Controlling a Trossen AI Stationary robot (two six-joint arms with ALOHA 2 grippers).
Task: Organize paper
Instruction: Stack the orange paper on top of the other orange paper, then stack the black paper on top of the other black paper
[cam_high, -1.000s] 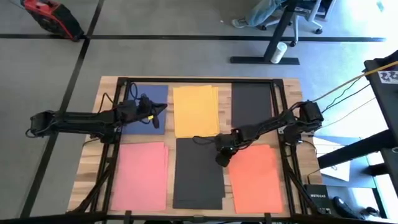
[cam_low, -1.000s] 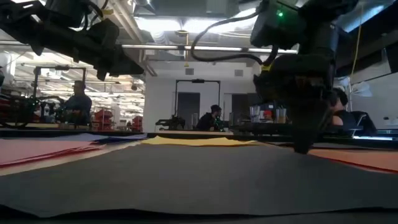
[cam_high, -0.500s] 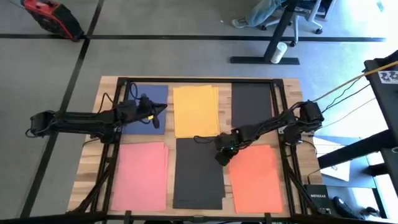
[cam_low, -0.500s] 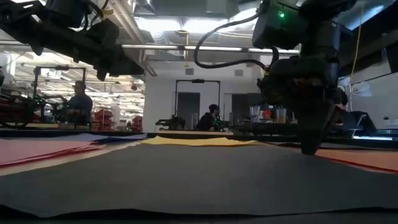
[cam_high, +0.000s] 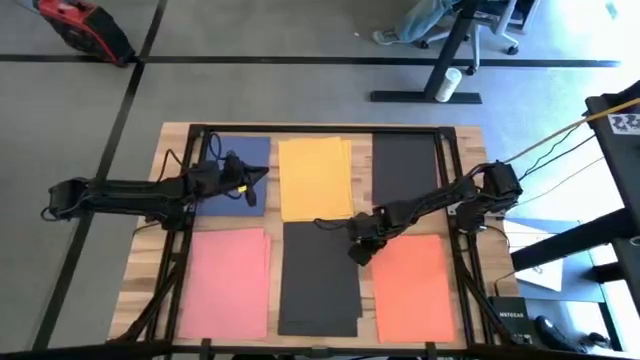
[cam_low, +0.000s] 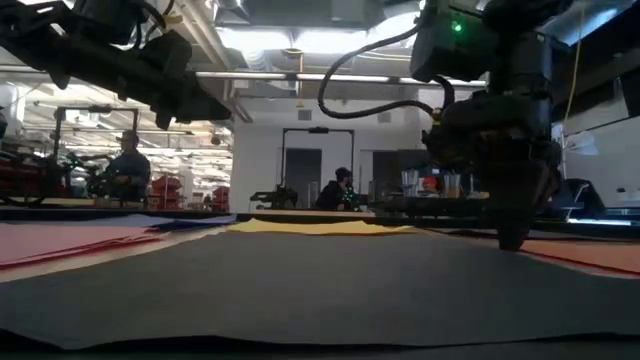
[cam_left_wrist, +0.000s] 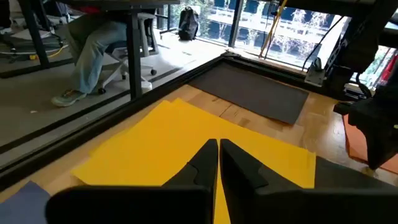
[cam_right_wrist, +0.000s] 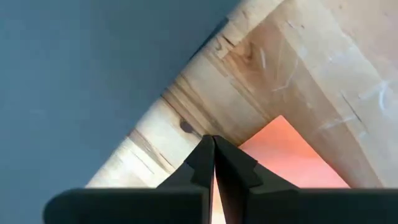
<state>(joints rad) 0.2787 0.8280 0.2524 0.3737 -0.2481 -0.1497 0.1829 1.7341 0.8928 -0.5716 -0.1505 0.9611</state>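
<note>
Six stacks of paper lie flat on the wooden table: blue, yellow and dark grey along the far side, pink, dark grey and orange along the near side. My right gripper is shut and points down at the orange stack's far left corner, beside the near dark grey stack. My left gripper is shut and hovers level over the gap between the blue and yellow stacks, touching nothing. My right gripper's shut fingertips come from above, pointing down. They meet the surface at the left edge of the orange paper's far left corner. In the low view the tip stands on the sheet's edge. The orange paper lies flat on the table.
A black metal frame runs around the table's edges. Bare wood shows between the orange and the dark grey paper. People sit in the room beyond the far edge. A desk with white papers stands to the right.
My right gripper has moved a little toward the table's right edge, staying shut and low at the orange paper's corner. My left arm has kept still.
</note>
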